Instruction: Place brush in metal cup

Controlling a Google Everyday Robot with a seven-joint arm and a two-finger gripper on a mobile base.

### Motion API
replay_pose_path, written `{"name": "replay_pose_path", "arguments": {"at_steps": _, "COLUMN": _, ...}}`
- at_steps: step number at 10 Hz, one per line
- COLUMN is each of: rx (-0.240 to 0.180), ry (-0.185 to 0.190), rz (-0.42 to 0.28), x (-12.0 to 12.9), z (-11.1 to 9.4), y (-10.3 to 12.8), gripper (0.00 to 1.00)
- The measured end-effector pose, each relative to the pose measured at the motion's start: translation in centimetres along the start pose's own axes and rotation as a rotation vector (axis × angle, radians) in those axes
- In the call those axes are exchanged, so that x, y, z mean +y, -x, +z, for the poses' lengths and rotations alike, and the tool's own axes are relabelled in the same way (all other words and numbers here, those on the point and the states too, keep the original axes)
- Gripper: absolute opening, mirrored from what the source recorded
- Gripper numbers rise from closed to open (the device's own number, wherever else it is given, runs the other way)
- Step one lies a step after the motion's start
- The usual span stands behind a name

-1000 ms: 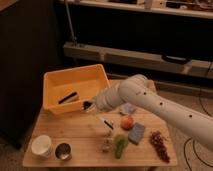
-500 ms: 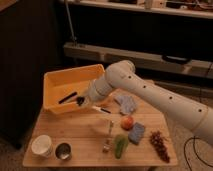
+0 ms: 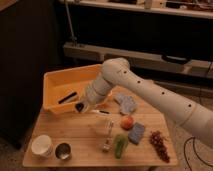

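The brush (image 3: pixel 100 112) shows as a slim white stick with a dark end, just below the arm's wrist over the middle of the wooden table (image 3: pixel 75 131). My gripper (image 3: pixel 80 106) is at the front rim of the yellow bin, just left of the brush. Whether it touches the brush is unclear. The metal cup (image 3: pixel 63 151) stands at the table's front left, next to the white cup (image 3: pixel 41 146), well below and left of the gripper.
A yellow bin (image 3: pixel 57 82) at the back left holds a flat black bar (image 3: pixel 67 97). A metal fork (image 3: pixel 107 139), green vegetable (image 3: pixel 120 145), orange fruit (image 3: pixel 127 122), blue sponge (image 3: pixel 136 134), grapes (image 3: pixel 159 142) and grey-blue cloth (image 3: pixel 126 104) lie on the right half.
The arm has moved a little, with the gripper still at the yellow bin's front rim. The brush's visible part has shifted slightly toward the bin.
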Motion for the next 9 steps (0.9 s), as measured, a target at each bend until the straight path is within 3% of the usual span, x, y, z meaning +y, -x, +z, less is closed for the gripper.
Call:
{"name": "replay_pose_path", "arguments": {"at_steps": 2, "rx": -0.005, "ry": 0.025, "rz": -0.036, "x": -1.2, "z": 1.0, "y": -0.6, "gripper": 0.00}}
{"name": "replay_pose_path", "arguments": {"at_steps": 3, "rx": -0.012, "ry": 0.011, "rz": -0.068, "x": -1.8, "z": 2.0, "y": -1.3, "gripper": 0.00}}
{"name": "replay_pose_path", "arguments": {"at_steps": 7, "rx": 0.020, "ry": -0.090, "rz": -0.148, "x": -3.1, "z": 2.8, "y": -3.0, "gripper": 0.00}}
{"name": "replay_pose_path", "arguments": {"at_steps": 9, "rx": 0.012, "ry": -0.131, "rz": -0.169, "x": -3.9, "z": 3.6, "y": -4.2, "gripper": 0.00}}
